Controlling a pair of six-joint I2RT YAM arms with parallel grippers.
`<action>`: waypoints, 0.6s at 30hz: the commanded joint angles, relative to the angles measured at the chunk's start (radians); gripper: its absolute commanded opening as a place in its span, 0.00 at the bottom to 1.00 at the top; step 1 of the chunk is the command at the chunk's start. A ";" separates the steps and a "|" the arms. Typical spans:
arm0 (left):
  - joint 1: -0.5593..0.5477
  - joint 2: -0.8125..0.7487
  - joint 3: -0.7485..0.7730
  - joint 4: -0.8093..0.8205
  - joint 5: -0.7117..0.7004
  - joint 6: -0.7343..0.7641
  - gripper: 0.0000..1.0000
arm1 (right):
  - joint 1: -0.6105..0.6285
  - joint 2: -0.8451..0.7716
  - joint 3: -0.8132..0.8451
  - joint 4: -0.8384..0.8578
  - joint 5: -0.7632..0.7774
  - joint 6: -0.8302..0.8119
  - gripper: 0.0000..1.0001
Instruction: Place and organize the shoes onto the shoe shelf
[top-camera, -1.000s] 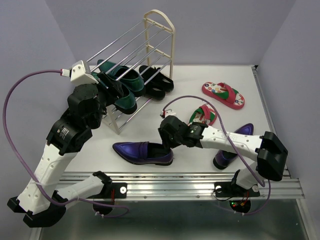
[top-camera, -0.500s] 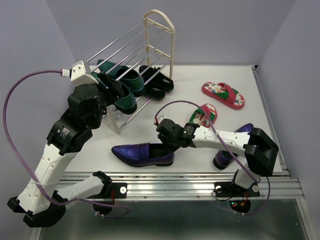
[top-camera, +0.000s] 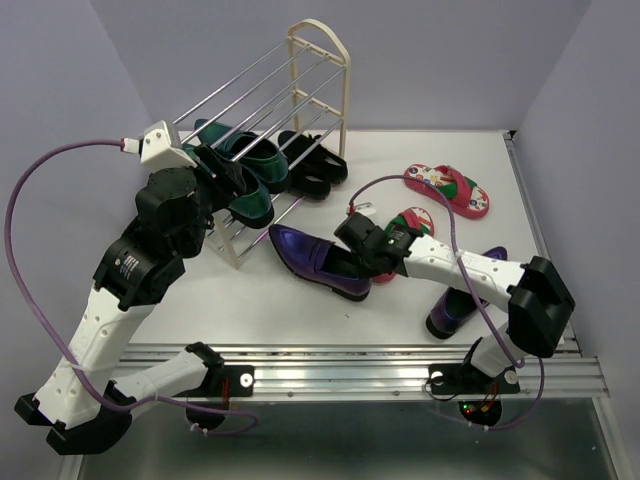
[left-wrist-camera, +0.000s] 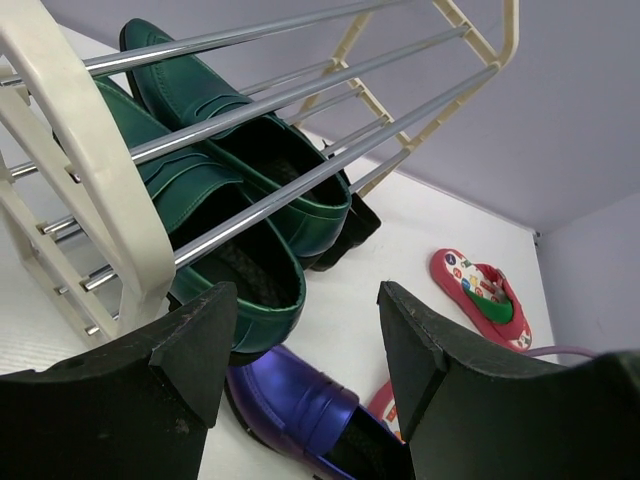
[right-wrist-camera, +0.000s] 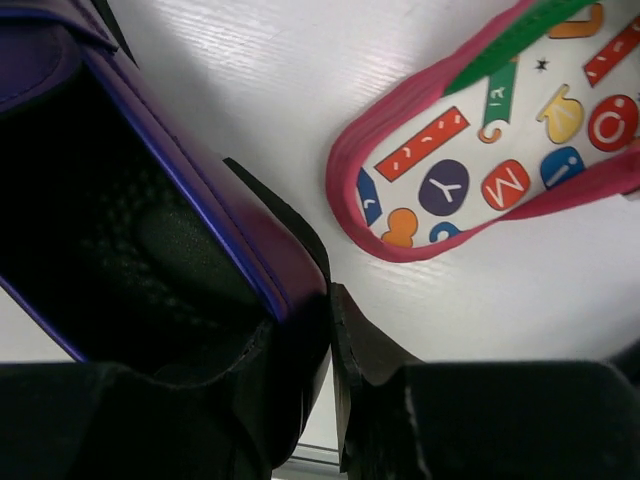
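Observation:
My right gripper (top-camera: 362, 262) is shut on the heel rim of a glossy purple loafer (top-camera: 315, 258), whose toe points at the front of the shoe shelf (top-camera: 318, 60). The right wrist view shows the loafer's wall (right-wrist-camera: 230, 230) pinched between the jaws. The shelf's second-lowest tier holds two dark green shoes (top-camera: 250, 165) and black strappy shoes (top-camera: 315, 165). My left gripper (top-camera: 215, 170) is open and empty at the shelf's near end frame (left-wrist-camera: 90, 170), by the green shoes (left-wrist-camera: 250, 170). The second purple loafer (top-camera: 462, 300) lies under my right arm. Two red flip-flops (top-camera: 447, 190) (top-camera: 405, 228) lie at the right.
The table's near edge has a metal rail (top-camera: 350, 365). Purple walls close in the back and both sides. A purple cable (top-camera: 30, 270) loops off the left arm. White table surface (top-camera: 250, 300) shows in front of the shelf.
My right gripper has carried the purple loafer from the front of the table back and right, turning its toe toward the shelf. The left arm has not moved.

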 joint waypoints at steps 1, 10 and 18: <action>0.003 -0.004 -0.005 0.030 -0.026 0.016 0.69 | -0.001 -0.017 0.124 0.044 0.063 0.089 0.01; 0.003 0.010 0.022 0.037 -0.034 0.032 0.69 | -0.001 0.103 0.242 0.098 0.069 0.203 0.01; 0.003 0.016 0.016 0.043 -0.039 0.036 0.69 | -0.001 0.194 0.330 0.181 0.045 0.235 0.01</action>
